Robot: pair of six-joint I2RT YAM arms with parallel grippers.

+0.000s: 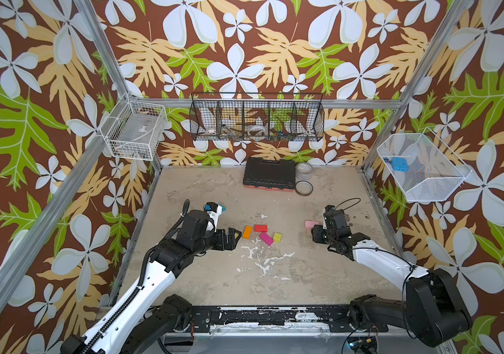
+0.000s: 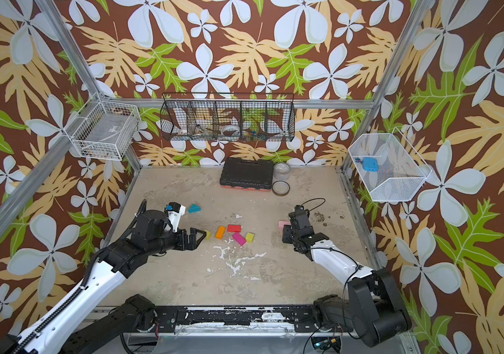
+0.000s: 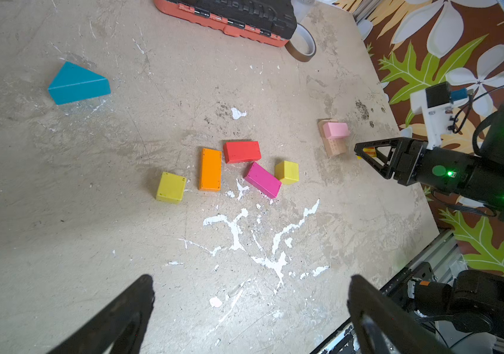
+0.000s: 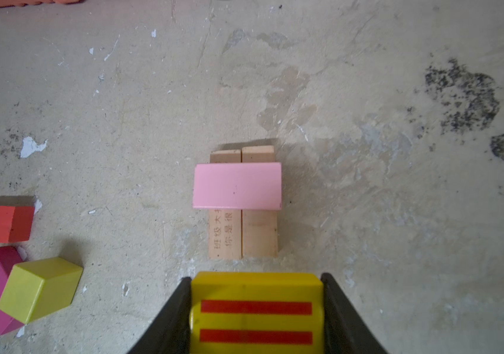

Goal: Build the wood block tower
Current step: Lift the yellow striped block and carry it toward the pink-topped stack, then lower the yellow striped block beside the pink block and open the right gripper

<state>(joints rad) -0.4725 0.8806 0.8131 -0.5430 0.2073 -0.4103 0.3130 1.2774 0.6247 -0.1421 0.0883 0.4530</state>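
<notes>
1. Table [image 1: 214,275]: a stained beige top flecked with white paint, set in a cell with floral walls.

2. Tower [image 3: 335,135]: barely begun, right of the table's middle. Two plain planks [image 4: 225,236] lie flat, side by side and touching along their length. One pink brick [image 4: 237,186] is laid crosswise over one half of them. The half nearer the right arm is bare.

3. Right gripper [image 4: 256,277]: jaws clamped on the short ends of a striped-yellow brick [image 4: 256,318], with its two red bars facing up. The brick is held just short of the planks' bare end.

4. Loose blocks: a cluster at mid-table, well apart from the tower.
   - orange brick [image 3: 210,169], just beside one end of the red brick
   - red brick [image 3: 241,151]
   - magenta brick [image 3: 262,180], askew and tight against the red brick's corner
   - yellow cube [image 3: 287,172], close against the magenta brick's end
   I cannot tell whether these last pairs actually touch.

5. Second yellow cube [image 3: 170,187]: left of the orange brick, just ahead of the left arm's fingertips.

6. Teal wedge [image 2: 194,208]: lying alone on a flat face toward the back left, well apart from the cluster.

7. Left gripper [image 2: 198,235]: jaws spread wide and holding nothing. It is held high over the table and points at the cluster.

8. Back edge: a black tool case [image 1: 269,174] with an orange base, and two tape rolls [image 1: 304,168] just beside it.
</notes>
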